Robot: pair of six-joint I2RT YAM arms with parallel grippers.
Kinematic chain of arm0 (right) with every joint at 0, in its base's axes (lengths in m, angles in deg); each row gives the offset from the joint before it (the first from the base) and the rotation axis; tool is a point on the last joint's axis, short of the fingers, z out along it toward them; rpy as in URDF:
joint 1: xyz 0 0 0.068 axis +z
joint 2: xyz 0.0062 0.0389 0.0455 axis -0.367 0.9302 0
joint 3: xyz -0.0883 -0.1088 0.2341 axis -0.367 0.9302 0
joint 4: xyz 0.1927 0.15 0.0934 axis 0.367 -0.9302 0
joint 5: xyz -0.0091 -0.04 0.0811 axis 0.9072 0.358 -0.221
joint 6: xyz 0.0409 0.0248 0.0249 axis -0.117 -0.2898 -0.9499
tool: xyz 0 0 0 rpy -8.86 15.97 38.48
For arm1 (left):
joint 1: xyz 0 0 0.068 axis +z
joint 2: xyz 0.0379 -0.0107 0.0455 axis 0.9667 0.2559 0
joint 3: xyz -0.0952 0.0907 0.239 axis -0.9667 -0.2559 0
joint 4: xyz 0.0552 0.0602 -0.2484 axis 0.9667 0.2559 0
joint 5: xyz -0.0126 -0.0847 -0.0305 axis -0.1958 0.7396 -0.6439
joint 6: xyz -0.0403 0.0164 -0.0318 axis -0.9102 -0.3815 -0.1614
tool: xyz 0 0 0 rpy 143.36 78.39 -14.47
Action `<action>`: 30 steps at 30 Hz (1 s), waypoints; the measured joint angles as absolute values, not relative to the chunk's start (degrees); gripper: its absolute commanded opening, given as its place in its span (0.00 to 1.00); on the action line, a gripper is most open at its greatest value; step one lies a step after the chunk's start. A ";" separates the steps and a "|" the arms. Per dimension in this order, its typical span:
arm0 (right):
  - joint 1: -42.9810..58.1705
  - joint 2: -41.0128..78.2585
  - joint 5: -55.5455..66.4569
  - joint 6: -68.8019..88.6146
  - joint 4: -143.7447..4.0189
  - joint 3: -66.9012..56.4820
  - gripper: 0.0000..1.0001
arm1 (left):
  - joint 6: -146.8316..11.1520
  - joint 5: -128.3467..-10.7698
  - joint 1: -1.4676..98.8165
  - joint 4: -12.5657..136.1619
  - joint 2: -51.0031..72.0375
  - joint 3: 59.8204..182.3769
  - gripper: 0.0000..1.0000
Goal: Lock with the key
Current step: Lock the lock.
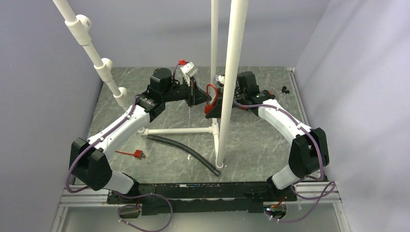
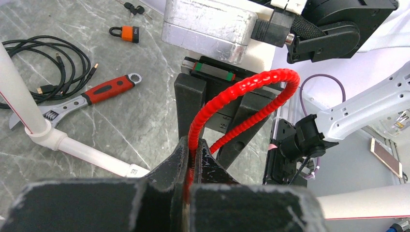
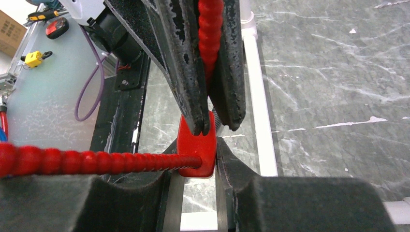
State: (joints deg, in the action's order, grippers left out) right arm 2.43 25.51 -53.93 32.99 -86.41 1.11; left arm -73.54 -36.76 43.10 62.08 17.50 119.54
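A red cable lock hangs above the table between both grippers. Its flat red body point(image 3: 196, 145) sits clamped in my right gripper point(image 3: 197, 150), and the ribbed red cable point(image 3: 96, 162) enters its side. My left gripper point(image 2: 193, 145) is shut on that cable point(image 2: 251, 84), which arches over towards the right gripper's black fingers point(image 2: 186, 104). In the top view the two grippers point(image 1: 205, 99) point(image 1: 217, 104) meet beside the white post, with the lock point(image 1: 209, 107) between them. Small black-headed keys point(image 2: 134, 8) lie on the table, apart from both grippers.
A white pipe frame point(image 1: 232, 82) stands mid-table, its base pipes point(image 1: 179, 130) on the surface. A black hose point(image 1: 186, 152) and a small red tool point(image 1: 135, 154) lie in front. An orange padlock point(image 2: 128, 33), a red-handled wrench point(image 2: 92, 94) and a coiled black cable point(image 2: 48, 58) lie below.
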 measured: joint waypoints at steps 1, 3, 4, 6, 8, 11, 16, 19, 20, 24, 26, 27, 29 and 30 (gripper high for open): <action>2.43 25.51 -53.91 32.97 -86.41 1.11 0.00 | -73.21 -36.74 43.10 62.14 17.50 119.54 0.00; 2.43 25.59 -53.88 32.73 -86.46 1.11 0.00 | -72.23 -36.74 43.03 62.25 17.48 119.43 0.00; 2.37 25.66 -53.91 32.49 -86.46 1.11 0.00 | -71.46 -36.74 42.92 62.45 17.44 119.43 0.00; 2.19 25.94 -53.95 31.57 -86.44 1.11 0.00 | -69.95 -36.78 42.73 62.65 17.30 119.25 0.00; 1.95 26.47 -54.19 30.57 -86.44 1.04 0.00 | -68.07 -37.18 42.51 62.73 16.80 118.66 0.00; 1.56 27.41 -54.50 29.74 -86.52 0.86 0.00 | -65.25 -37.61 41.98 63.13 15.75 117.46 0.00; 1.49 28.30 -54.76 29.30 -88.21 -0.34 0.00 | -62.59 -38.79 40.87 62.84 14.77 116.33 0.00; 1.47 28.54 -54.76 29.12 -89.41 -1.04 0.00 | -62.19 -39.19 40.48 62.34 14.75 116.11 0.00; 1.47 28.63 -54.74 29.23 -89.78 -1.21 0.00 | -62.24 -39.54 40.30 62.03 14.75 115.91 0.00; 1.43 28.65 -54.23 30.87 -92.03 -1.63 0.00 | -63.81 -40.61 40.02 61.57 14.83 115.36 0.00; 1.38 28.65 -54.02 32.01 -93.17 -1.85 0.00 | -64.86 -40.63 39.97 61.62 14.99 115.36 0.00; 1.38 28.65 -53.86 32.75 -93.56 -1.93 0.00 | -65.36 -40.65 39.97 61.60 15.12 115.36 0.00; 1.36 28.65 -53.42 33.96 -94.22 -1.95 0.00 | -66.61 -40.65 39.97 61.60 15.42 115.36 0.00; 1.36 28.65 -53.25 34.57 -94.65 -1.93 0.00 | -67.02 -40.65 39.97 61.60 15.58 115.36 0.00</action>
